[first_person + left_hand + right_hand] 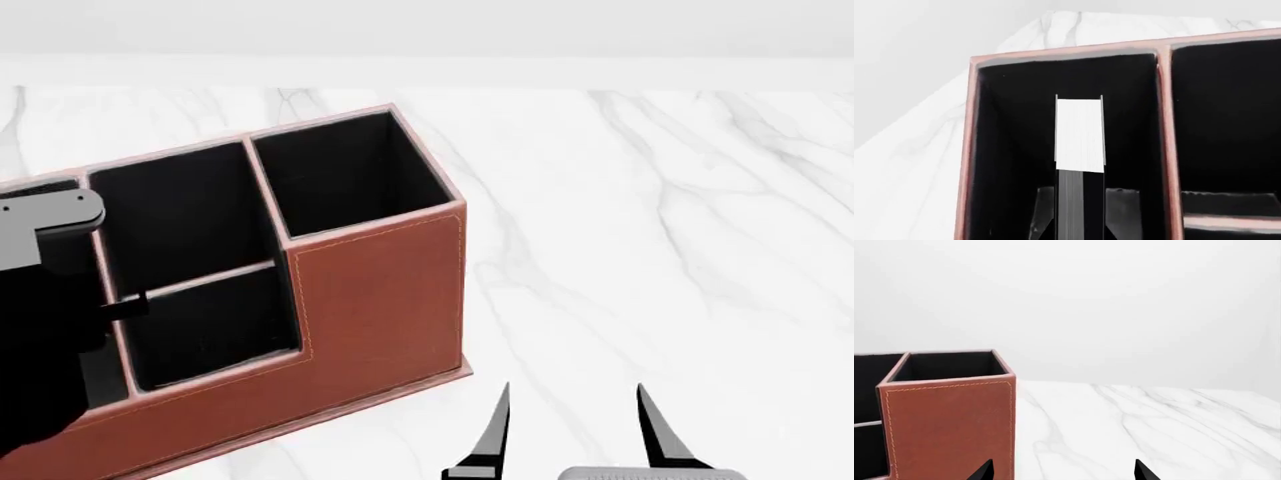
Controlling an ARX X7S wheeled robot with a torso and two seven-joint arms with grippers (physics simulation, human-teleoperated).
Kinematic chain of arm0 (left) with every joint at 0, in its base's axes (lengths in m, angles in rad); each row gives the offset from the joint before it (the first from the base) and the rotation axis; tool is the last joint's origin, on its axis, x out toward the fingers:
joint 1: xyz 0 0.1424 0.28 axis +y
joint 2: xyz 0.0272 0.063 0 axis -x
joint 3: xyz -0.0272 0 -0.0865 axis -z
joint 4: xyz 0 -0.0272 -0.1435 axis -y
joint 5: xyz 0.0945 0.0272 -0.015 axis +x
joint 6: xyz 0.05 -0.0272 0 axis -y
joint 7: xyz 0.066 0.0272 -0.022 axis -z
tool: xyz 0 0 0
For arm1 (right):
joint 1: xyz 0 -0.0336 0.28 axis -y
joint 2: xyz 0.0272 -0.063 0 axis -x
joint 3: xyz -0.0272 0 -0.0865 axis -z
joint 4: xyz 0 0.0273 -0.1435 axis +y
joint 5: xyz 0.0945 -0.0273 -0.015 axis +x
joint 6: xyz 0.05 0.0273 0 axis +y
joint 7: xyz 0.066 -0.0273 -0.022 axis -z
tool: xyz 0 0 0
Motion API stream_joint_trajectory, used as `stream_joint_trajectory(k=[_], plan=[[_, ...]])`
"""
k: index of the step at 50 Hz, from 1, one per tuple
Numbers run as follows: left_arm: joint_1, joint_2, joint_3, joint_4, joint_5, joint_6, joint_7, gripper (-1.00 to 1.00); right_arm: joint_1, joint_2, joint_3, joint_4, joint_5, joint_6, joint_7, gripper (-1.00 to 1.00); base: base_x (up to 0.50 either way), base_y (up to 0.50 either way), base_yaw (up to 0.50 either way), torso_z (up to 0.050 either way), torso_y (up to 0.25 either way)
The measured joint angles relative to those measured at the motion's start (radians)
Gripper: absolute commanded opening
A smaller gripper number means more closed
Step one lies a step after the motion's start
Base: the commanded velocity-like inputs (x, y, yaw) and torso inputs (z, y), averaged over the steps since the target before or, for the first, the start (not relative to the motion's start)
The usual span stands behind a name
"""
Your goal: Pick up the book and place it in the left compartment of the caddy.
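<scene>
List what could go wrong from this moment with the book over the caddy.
1. The book hangs upright over the left compartment; released now, it may tip against a wall.
2. The left gripper sits between the caddy rims; pulling out crooked could catch one.
3. The head view hides that compartment behind the arm.

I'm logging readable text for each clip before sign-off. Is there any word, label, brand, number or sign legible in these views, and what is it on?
None: no text can be read in any view.
The book shows only blank white page edges, standing in the left compartment.
The caddy has plain leather-look walls with stitching only.
The marble table carries veining only.
The left end effector and right end effector bear no markings.
</scene>
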Motion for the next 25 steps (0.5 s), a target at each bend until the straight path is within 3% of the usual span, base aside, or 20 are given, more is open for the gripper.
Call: stream_joint_trajectory(k=[25], plan=[[-0.026, 0.009, 0.015, -0.110, 0.024, 0.058, 0.047, -1.00, 0.007, 0.003, -0.006, 0.002, 0.006, 0.005, 0.005, 1.00, 0.00, 0.00, 0.00, 0.000, 0.002]])
